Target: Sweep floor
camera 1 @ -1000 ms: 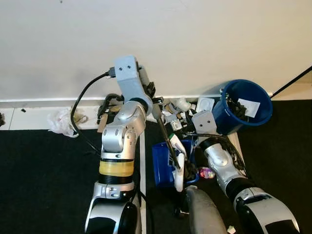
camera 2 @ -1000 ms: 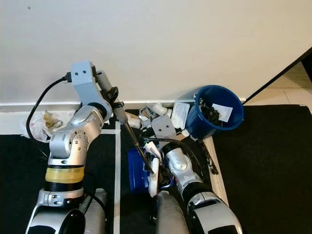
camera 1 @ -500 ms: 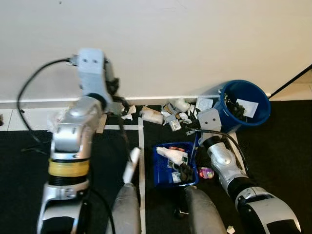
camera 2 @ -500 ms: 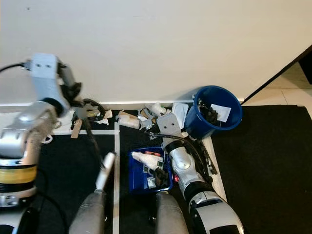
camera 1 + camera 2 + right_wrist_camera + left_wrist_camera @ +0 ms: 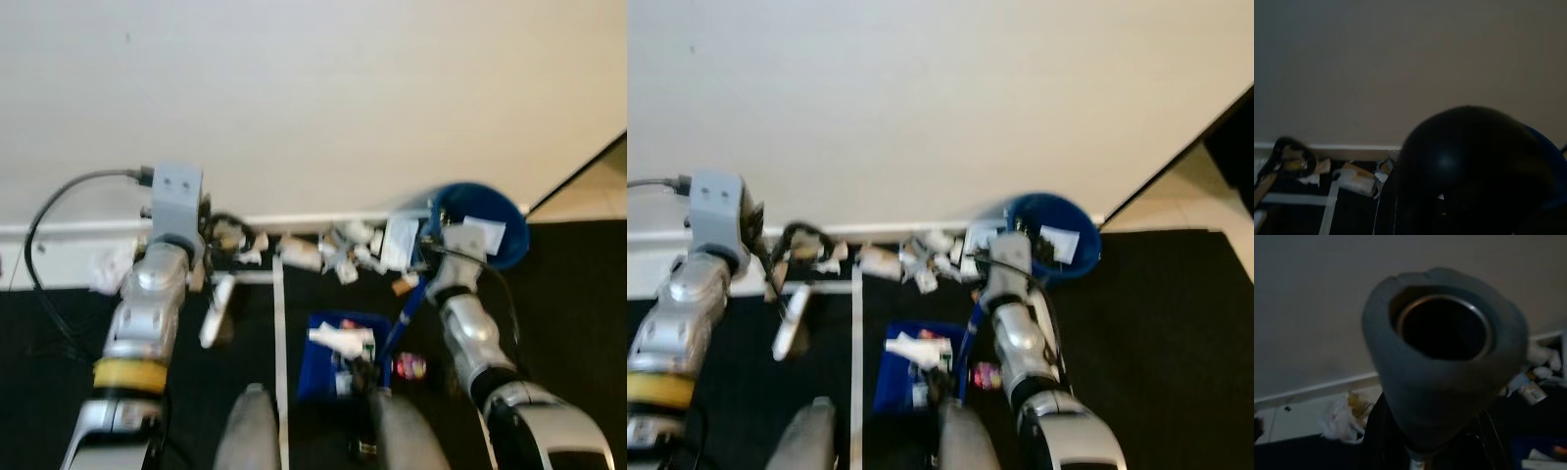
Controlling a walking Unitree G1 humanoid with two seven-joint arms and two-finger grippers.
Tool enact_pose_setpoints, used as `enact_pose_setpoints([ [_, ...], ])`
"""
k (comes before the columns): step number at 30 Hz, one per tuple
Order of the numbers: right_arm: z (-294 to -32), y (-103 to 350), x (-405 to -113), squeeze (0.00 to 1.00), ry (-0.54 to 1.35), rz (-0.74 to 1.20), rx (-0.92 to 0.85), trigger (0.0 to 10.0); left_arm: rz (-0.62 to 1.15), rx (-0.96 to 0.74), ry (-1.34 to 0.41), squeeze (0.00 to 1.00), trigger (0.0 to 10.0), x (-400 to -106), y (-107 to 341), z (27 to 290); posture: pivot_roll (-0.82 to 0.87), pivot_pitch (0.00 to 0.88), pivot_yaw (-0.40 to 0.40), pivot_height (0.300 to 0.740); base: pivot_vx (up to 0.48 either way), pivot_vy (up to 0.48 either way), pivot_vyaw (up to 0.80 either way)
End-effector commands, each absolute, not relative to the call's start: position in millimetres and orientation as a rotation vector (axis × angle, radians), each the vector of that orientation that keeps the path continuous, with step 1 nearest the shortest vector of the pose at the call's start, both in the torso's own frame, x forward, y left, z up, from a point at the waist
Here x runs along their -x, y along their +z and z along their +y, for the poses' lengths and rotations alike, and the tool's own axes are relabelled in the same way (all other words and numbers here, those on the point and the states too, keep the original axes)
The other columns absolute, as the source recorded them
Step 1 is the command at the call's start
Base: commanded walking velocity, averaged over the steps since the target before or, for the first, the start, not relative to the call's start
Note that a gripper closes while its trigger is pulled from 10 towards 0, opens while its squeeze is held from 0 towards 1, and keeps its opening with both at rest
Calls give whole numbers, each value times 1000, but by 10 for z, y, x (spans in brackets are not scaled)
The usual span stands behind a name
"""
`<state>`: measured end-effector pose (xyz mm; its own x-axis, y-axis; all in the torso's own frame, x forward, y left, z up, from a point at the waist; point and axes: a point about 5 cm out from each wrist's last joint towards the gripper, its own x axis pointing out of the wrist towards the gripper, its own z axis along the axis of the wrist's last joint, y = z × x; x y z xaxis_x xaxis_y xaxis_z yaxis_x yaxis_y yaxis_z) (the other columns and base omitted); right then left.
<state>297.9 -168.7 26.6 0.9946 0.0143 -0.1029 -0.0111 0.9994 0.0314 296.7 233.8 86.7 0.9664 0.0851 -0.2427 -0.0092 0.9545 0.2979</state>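
My left gripper (image 5: 200, 258) is shut on a thin dark broom stick; its white brush head (image 5: 215, 311) hangs low over the black mat, left of the white tape line (image 5: 280, 343). The stick's hollow grey end (image 5: 1444, 357) looms close in the left wrist view. A blue dustpan (image 5: 315, 367) lies on the mat between my legs, holding white wrappers (image 5: 341, 338) and dark scraps. Its blue handle (image 5: 404, 311) slants up to my right gripper (image 5: 438, 266), which is shut on it beside the blue bucket (image 5: 509, 240). Loose litter (image 5: 338, 253) lies along the skirting.
A crumpled plastic bag (image 5: 108, 269) sits by the wall at left. A pink object (image 5: 409, 366) lies right of the dustpan. A black cable (image 5: 39, 255) loops from my left wrist. The white wall is close ahead, and the views are blurred.
The left arm swung the broom from over the dustpan out to the left, leaving litter in the pan. The right arm rose toward the bucket. The camera shifted and blurred.
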Motion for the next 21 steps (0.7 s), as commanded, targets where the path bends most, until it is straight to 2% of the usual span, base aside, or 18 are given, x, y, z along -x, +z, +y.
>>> enact_pose_setpoints([
  [1,-1746,41,-2813,0,-35,222,-83,10000,347,-346,72,0,10000,-2859,640,2394,160,51,-54,740,0,0,0],
  [3,-1835,21,-2756,0,-72,205,-127,10000,444,-363,150,0,10000,-2633,289,2561,151,35,-39,740,0,0,0],
  [9,-1948,39,-2709,0,-104,157,-166,10000,506,-332,198,0,10000,-2385,-10,2638,148,19,-29,740,0,0,0],
  [21,-2055,98,-2690,0,-130,88,-199,10000,536,-304,199,0,10000,-2254,-176,2597,142,8,-26,740,0,0,0],
])
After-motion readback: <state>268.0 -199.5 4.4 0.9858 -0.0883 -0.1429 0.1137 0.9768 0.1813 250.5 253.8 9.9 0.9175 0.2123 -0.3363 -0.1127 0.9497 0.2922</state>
